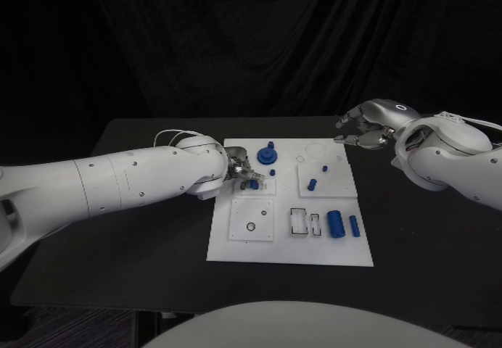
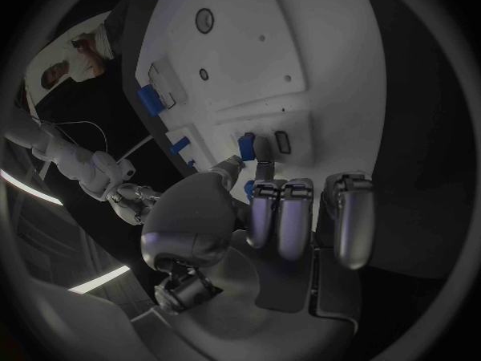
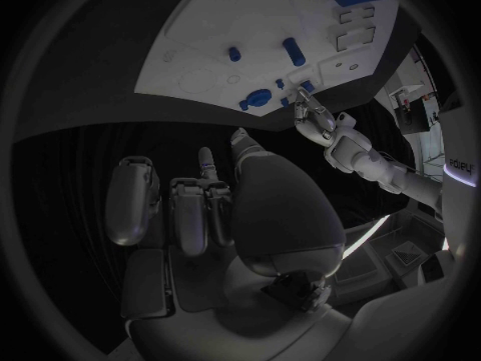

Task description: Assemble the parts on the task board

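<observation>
Left hand [image 1: 239,171] over the task board's [image 1: 236,250] left edge, fingertips pinching a small blue part [image 2: 245,145] just above the board; its long axis cannot be told. Right hand [image 1: 368,125] beyond the far right corner, fingers curled, holding nothing.

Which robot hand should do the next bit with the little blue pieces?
Probably the left hand. Its fingers are already down at a small blue part on the task board. The right hand hovers off the board's far corner, curled and holding nothing.
</observation>
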You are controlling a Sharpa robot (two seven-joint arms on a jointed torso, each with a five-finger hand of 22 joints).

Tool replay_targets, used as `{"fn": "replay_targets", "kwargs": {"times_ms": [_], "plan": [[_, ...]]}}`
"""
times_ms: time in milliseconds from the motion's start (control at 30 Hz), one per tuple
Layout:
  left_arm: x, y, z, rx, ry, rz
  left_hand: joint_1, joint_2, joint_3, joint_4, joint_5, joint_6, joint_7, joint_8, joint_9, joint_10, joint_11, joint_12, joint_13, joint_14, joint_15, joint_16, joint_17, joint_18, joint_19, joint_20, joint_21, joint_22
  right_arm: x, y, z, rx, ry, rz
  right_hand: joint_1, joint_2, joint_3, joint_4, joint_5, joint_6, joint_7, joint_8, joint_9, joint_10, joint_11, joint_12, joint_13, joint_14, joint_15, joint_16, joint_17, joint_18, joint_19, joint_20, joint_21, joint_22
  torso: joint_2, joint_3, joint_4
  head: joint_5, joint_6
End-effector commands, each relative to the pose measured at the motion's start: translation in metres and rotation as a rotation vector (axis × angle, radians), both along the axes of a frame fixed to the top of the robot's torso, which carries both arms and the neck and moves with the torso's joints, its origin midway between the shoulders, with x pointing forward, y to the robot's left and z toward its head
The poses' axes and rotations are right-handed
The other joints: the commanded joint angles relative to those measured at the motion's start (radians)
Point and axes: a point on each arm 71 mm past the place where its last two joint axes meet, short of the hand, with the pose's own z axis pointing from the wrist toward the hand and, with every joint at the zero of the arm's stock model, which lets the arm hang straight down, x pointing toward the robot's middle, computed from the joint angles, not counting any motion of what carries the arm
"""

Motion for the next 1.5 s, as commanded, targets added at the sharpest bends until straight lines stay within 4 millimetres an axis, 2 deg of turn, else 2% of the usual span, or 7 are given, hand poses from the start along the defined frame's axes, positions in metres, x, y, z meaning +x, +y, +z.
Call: {"fn": "replay_targets", "kwargs": {"times_ms": [33, 400, 767, 967, 1100, 1267, 1500], "plan": [[-0.008, -0.0019, -0.0117, 0.01, 0.053, -0.02, 0.014, 0.004, -0.007, 0.002, 0.005, 0.009, -0.003, 0.009, 0.01, 0.104, -0.003, 0.003, 0.261, 0.107, -0.003, 0.003, 0.263, -0.015, 0.012, 0.001, -0.001, 0.147, 0.0001, -0.0017, -0.0016, -0.006, 0.007, -0.016, 0.012, -0.001, 0.0, -0.005, 0.006, 0.007, 0.003, -0.001, -0.002, 0.087, 0.007, -0.007, 0.25, 0.085, 0.005, -0.006, 0.217, 0.001, -0.003, 0.002, -0.005, 0.178, 0.0, 0.0001, -0.0001, 0.001, 0.0], [-0.0082, -0.003, -0.0095, -0.023, 0.025, -0.025, 0.038, 0.012, -0.013, 0.0, 0.017, 0.04, -0.021, 0.047, 0.055, 0.104, -0.019, 0.003, 0.261, 0.107, -0.016, 0.003, 0.263, -0.017, 0.018, -0.011, 0.003, 0.155, 0.0002, -0.0018, -0.0021, -0.008, 0.01, -0.016, 0.012, -0.001, 0.0, -0.005, 0.006, 0.007, 0.003, -0.001, -0.002, 0.087, 0.007, -0.007, 0.25, 0.085, 0.005, -0.006, 0.217, 0.001, -0.003, 0.002, -0.005, 0.178, 0.0, 0.0001, 0.0004, -0.002, 0.0], [-0.0075, -0.0018, -0.0106, -0.01, 0.035, -0.021, 0.044, 0.015, -0.012, -0.002, 0.022, 0.04, -0.022, 0.042, 0.053, 0.104, -0.021, 0.003, 0.261, 0.107, -0.019, 0.003, 0.263, -0.016, 0.016, -0.014, 0.0, 0.152, 0.0005, -0.001, -0.0025, -0.01, 0.013, -0.015, 0.011, -0.001, -0.001, -0.005, 0.006, 0.008, 0.003, -0.001, -0.002, 0.087, 0.007, -0.007, 0.249, 0.085, 0.005, -0.007, 0.216, 0.002, -0.003, 0.002, -0.006, 0.178, 0.0, 0.0003, -0.0006, -0.001, 0.0], [-0.0062, -0.0005, -0.0108, -0.01, 0.033, -0.017, 0.052, 0.019, -0.009, -0.003, 0.027, 0.026, -0.019, 0.024, 0.044, 0.104, -0.02, 0.003, 0.261, 0.107, -0.02, 0.003, 0.263, -0.015, 0.014, -0.016, -0.004, 0.15, 0.0004, -0.0011, -0.0026, -0.01, 0.014, -0.016, 0.011, 0.0, -0.001, -0.004, 0.006, 0.009, 0.003, 0.0, -0.002, 0.087, 0.007, -0.008, 0.249, 0.084, 0.005, -0.008, 0.216, 0.002, -0.004, 0.002, -0.006, 0.178, 0.0, 0.0007, 0.0004, -0.002, 0.0], [-0.0059, -0.0017, -0.0097, -0.024, 0.019, -0.018, 0.031, 0.022, -0.025, 0.028, 0.004, 0.018, -0.011, -0.002, 0.028, 0.104, -0.014, 0.003, 0.261, 0.107, -0.015, 0.003, 0.263, -0.015, 0.014, -0.013, -0.005, 0.151, 0.0004, -0.001, -0.0026, -0.01, 0.015, -0.017, 0.011, 0.0, -0.001, -0.004, 0.006, 0.01, 0.003, 0.0, -0.002, 0.086, 0.007, -0.008, 0.249, 0.084, 0.005, -0.008, 0.216, 0.002, -0.004, 0.002, -0.007, 0.178, 0.0, 0.0008, -0.0009, -0.001, 0.0], [-0.0057, -0.003, -0.0089, -0.035, 0.009, -0.018, -0.015, 0.045, -0.064, 0.104, -0.046, 0.023, -0.004, -0.032, 0.012, 0.104, -0.006, 0.003, 0.261, 0.107, -0.008, 0.003, 0.263, -0.015, 0.014, -0.007, -0.007, 0.154, 0.0005, -0.0005, -0.0026, -0.01, 0.015, -0.016, 0.011, 0.0, -0.001, -0.004, 0.006, 0.01, 0.003, 0.0, -0.002, 0.086, 0.007, -0.008, 0.249, 0.084, 0.005, -0.008, 0.216, 0.002, -0.004, 0.002, -0.007, 0.178, -0.001, 0.0005, -0.0009, -0.001, 0.0], [-0.0053, -0.0028, -0.01, -0.022, 0.019, -0.017, 0.018, 0.055, -0.058, 0.091, -0.03, 0.031, -0.007, -0.035, 0.016, 0.104, -0.007, 0.003, 0.261, 0.107, -0.008, 0.003, 0.263, -0.015, 0.015, -0.006, -0.007, 0.156, 0.0005, -0.0011, -0.0027, -0.011, 0.015, -0.018, 0.01, 0.001, -0.001, -0.003, 0.006, 0.01, 0.004, 0.0, -0.003, 0.086, 0.007, -0.008, 0.248, 0.084, 0.005, -0.008, 0.216, 0.002, -0.004, 0.002, -0.007, 0.177, 0.0, 0.0003, -0.0003, -0.003, 0.0]]}}
